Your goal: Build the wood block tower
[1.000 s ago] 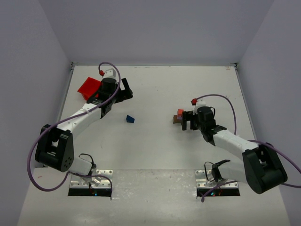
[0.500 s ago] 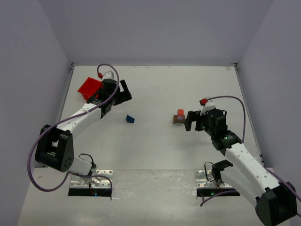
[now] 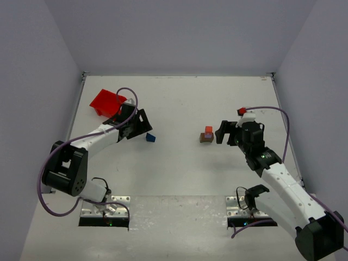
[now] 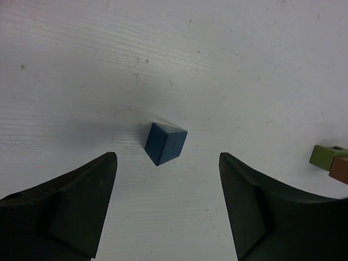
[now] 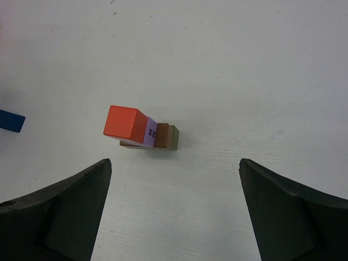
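Several blocks (image 3: pixel 206 134) stand stacked upright, long axis vertical, orange topmost; your blue wedge (image 4: pixel 165 143) lies apart. Left gripper (image 3: pixel 142 123) and right gripper (image 5: pixel 175 163) both gape, holding nothing.

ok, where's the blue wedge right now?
Top view: the blue wedge lies left of centre, just ahead of the open left gripper, well apart from the block stack to its right.

High rear camera overlooks the table (image 3: pixel 179 103); close, downward wrist cameras both catch the blue wedge (image 4: pixel 165 143).
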`<state>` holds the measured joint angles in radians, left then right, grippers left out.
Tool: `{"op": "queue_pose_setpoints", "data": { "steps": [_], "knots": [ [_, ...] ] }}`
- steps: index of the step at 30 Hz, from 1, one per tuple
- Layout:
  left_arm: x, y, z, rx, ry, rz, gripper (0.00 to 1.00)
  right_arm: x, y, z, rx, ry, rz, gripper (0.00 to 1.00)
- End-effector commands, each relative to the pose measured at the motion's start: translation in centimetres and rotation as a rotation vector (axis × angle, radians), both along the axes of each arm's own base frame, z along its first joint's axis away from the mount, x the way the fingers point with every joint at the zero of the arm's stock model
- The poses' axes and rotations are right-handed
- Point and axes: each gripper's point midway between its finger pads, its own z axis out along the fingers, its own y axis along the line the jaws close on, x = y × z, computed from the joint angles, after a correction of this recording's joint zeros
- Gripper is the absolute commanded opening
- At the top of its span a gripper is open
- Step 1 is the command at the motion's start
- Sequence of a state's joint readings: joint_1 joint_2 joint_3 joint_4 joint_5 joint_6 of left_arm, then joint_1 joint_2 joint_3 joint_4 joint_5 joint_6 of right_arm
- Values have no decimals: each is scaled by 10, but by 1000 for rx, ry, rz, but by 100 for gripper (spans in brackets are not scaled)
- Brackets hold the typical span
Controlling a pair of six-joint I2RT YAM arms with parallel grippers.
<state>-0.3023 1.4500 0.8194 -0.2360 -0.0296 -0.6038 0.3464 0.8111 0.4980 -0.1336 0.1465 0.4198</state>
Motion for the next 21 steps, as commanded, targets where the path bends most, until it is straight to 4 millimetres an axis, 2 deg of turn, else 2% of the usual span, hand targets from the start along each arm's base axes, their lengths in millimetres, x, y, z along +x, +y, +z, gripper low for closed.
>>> {"op": "queue_pose_setpoints", "data": {
  "steps": [1,4,6,8,10,12,16,19,21],
  "knots": [
    [2,-10,-4,-31,6,-10,62,9,-3,15,10,-40,-43,99],
    [-1,-18,-9,-62,30,-43,56,8,-6,14,2,-36,-57,99],
    [-3,-21,-21,-65,60,-55,46,8,-8,12,-1,-34,-66,99],
    [-4,-21,-29,-58,79,-55,42,7,-9,11,-2,-32,-69,99],
    [-3,-23,-30,-57,81,-56,35,7,-9,11,-2,-32,-70,99],
    [-2,-23,-31,-51,81,-53,25,7,-9,10,-3,-28,-70,99],
    [0,-22,-29,-38,71,-46,14,7,-9,7,-5,-21,-70,99],
    [0,-22,-31,-34,75,-46,0,7,-9,7,-9,-19,-69,99],
    [0,-22,-32,-32,75,-49,0,7,-9,7,-11,-16,-67,99]
  ]
}}
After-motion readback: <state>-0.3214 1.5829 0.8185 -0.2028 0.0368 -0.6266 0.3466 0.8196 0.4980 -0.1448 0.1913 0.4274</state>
